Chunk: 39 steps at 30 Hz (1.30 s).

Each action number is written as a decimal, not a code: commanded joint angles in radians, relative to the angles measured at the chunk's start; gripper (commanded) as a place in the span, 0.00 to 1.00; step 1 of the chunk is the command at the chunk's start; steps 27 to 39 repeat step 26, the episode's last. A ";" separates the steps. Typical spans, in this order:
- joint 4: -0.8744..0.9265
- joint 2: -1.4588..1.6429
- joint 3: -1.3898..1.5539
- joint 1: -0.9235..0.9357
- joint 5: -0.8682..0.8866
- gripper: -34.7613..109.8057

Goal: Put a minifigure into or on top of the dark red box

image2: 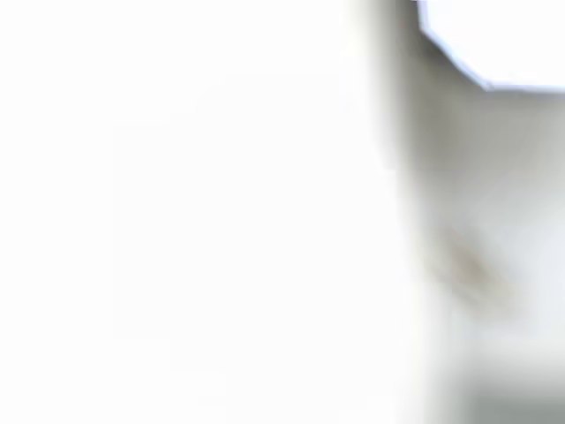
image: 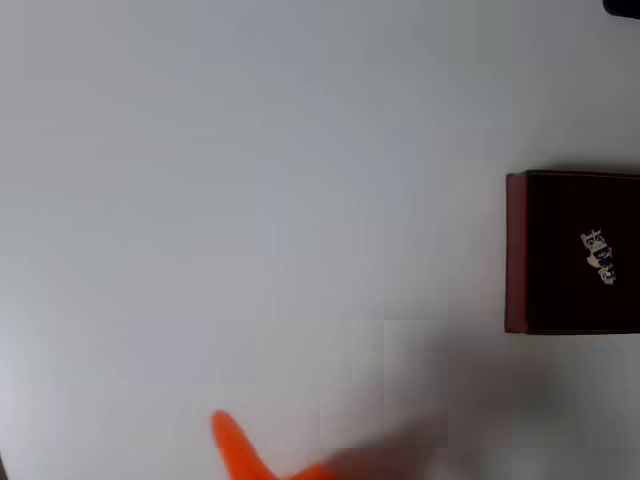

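In the overhead view the dark red box (image: 572, 252) sits at the right edge, its dark red wall facing left and its inside almost black. The minifigure (image: 600, 256), tiny, white-grey with blue markings, lies inside the box near the right border. An orange fingertip (image: 232, 448) of my gripper pokes up from the bottom edge, far left of the box; the rest of the gripper is cut off, so I cannot tell how its jaws stand. The wrist view is a washed-out white blur with a grey shadow on its right side.
A white table (image: 260, 200) spreads across the overhead view. A soft grey shadow (image: 430, 440) lies at the bottom between the orange fingertip and the box. A small dark object (image: 625, 6) touches the top right corner.
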 commanded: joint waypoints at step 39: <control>-0.101 0.261 0.646 -0.413 -0.063 0.24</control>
